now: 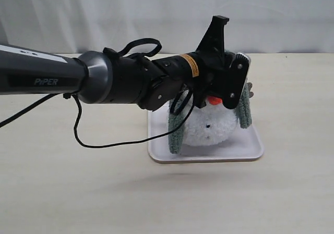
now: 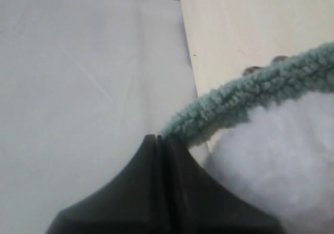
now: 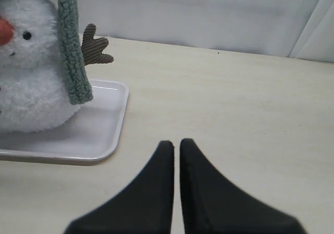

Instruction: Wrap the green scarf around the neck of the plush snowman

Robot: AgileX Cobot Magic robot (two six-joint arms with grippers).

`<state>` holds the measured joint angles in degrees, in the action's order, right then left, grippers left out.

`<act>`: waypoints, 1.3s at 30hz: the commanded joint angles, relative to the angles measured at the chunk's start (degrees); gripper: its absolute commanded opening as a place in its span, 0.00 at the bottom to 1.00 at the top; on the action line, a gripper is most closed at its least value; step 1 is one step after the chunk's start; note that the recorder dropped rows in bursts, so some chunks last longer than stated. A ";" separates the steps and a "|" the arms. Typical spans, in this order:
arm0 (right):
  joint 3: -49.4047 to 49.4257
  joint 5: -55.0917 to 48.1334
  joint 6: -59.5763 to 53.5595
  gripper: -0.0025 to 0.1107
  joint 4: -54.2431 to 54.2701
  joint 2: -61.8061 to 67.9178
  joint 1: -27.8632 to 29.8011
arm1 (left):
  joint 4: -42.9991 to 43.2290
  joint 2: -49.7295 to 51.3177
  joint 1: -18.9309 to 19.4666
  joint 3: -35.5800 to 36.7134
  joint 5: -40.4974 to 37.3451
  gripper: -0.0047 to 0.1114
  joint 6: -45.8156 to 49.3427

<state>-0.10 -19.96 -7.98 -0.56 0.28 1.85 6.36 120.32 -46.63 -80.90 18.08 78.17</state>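
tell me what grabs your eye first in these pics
The left arm, big and dark, reaches in from the left of the exterior view, the left end effector shut at the plush snowman's head. The snowman sits on a white tray, the green scarf draped over its head, ends hanging down both sides. The right end effector, shut too, hangs over the table beside the tray.

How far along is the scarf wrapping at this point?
Done: green scarf draped over plush snowman, ends hanging down both sides. In hand: left hand shut at the scarf by the head; grip unclear. Left: crossing the ends around the neck. The right hand is shut, holding nothing.
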 commanded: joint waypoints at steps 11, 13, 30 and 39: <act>0.10 0.53 -0.20 0.06 0.08 -0.28 -0.01 | -1.30 2.01 -0.05 -0.52 0.31 0.12 -0.56; 0.10 0.53 -0.20 0.06 0.08 -0.28 -0.01 | -2.19 2.01 -0.05 -0.52 0.86 0.22 -0.56; 0.10 0.53 -0.20 0.06 0.08 -0.28 -0.01 | -45.05 -8.92 -0.05 -0.52 -8.23 0.54 -0.45; 0.10 0.53 -0.20 0.06 0.08 -0.28 -0.01 | -68.86 -11.71 1.54 -2.13 -10.62 0.54 -0.45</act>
<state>-0.10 -19.96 -7.98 -0.56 0.28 1.85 -51.41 109.13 -46.50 -81.83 6.88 78.05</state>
